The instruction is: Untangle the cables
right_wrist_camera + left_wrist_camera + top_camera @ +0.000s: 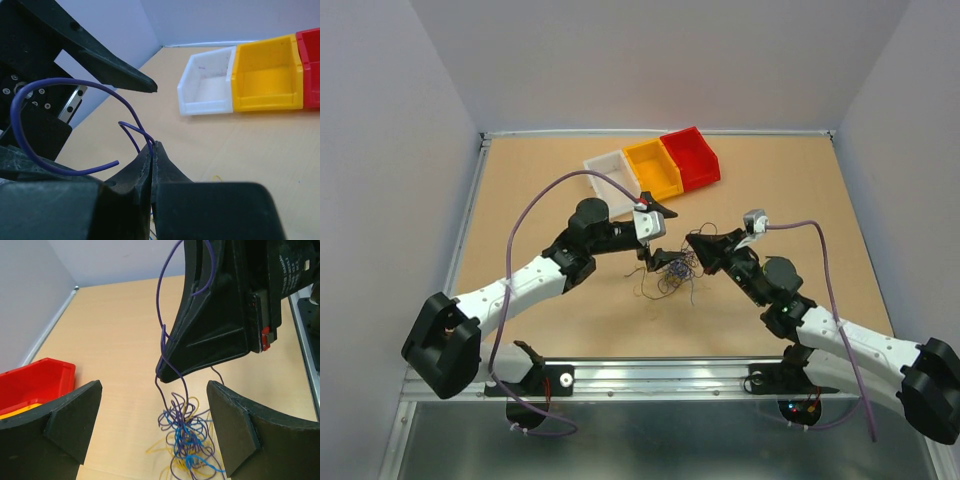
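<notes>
A tangle of thin yellow, blue and purple cables (670,272) lies on the table between the two arms. In the left wrist view the tangle (192,440) sits between and below my open left gripper (155,432), nearer its right finger. My right gripper (153,146) is shut on one purple cable (65,85), which loops up out of its tips. In the left wrist view the right gripper (215,315) hangs above the tangle, and the purple cable (159,300) runs from its tip down into the tangle. From above, my left gripper (649,258) and right gripper (691,239) are close together.
A white bin (610,175), a yellow bin (653,168) and a red bin (692,158) stand in a row at the back of the table. They also show in the right wrist view: white (207,82), yellow (265,75), red (307,65). The left arm (100,55) is close by.
</notes>
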Action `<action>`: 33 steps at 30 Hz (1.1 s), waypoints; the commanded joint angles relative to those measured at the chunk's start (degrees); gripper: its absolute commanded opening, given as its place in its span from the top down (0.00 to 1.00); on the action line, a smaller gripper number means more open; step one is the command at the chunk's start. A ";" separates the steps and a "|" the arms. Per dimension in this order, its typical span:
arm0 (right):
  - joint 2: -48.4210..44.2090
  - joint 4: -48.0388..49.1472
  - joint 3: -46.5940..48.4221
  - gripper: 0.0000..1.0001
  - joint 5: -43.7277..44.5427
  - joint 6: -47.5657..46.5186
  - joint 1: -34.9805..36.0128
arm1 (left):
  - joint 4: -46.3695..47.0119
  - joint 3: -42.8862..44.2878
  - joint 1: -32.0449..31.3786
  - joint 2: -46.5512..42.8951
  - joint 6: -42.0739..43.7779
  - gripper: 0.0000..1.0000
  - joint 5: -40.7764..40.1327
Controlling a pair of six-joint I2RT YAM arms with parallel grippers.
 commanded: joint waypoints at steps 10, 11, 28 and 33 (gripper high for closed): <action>-0.59 -0.77 0.20 0.99 1.51 -1.52 0.55 | -8.30 8.99 -1.04 10.34 3.57 0.20 6.09; -0.59 -0.77 0.20 0.99 1.60 -1.61 0.47 | -8.82 9.78 -1.13 10.78 4.00 0.23 6.09; -0.95 -1.83 -1.73 1.00 17.11 3.03 0.47 | -5.94 10.23 -0.26 10.79 -1.34 1.00 -8.22; 0.99 -1.92 -4.10 1.00 30.76 11.55 0.38 | 2.06 7.15 4.75 7.80 -9.95 1.00 -16.31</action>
